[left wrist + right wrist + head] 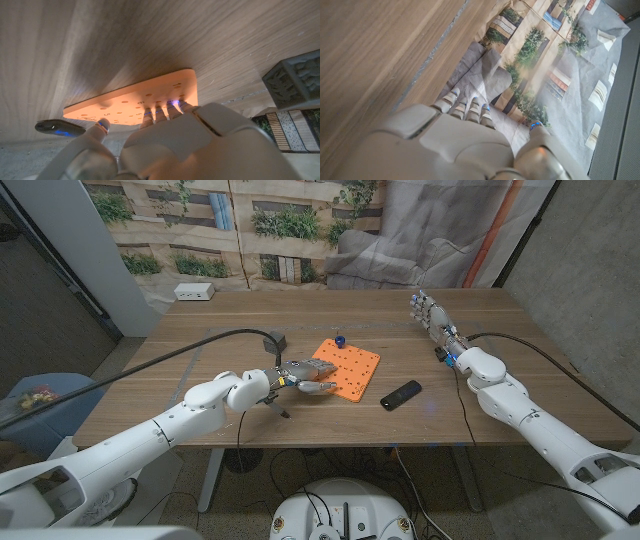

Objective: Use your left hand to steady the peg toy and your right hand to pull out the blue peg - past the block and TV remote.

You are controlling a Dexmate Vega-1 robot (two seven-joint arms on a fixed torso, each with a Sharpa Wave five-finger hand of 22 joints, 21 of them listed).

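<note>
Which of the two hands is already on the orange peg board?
The left hand: its fingers rest on the near-left edge of the orange peg board. The right hand is raised off to the far right, well away from the board.

So there's a wooden tabletop [520, 395] with a small white box [194, 292] sitting at its far left corner. Behind it hangs a printed backdrop [300, 225] of a building with greenery, and a black cable [180, 352] trails across the left side.

Left hand [165, 145] fingertips on orange peg toy [135, 100], remote [59, 128] (dark) beside
</note>
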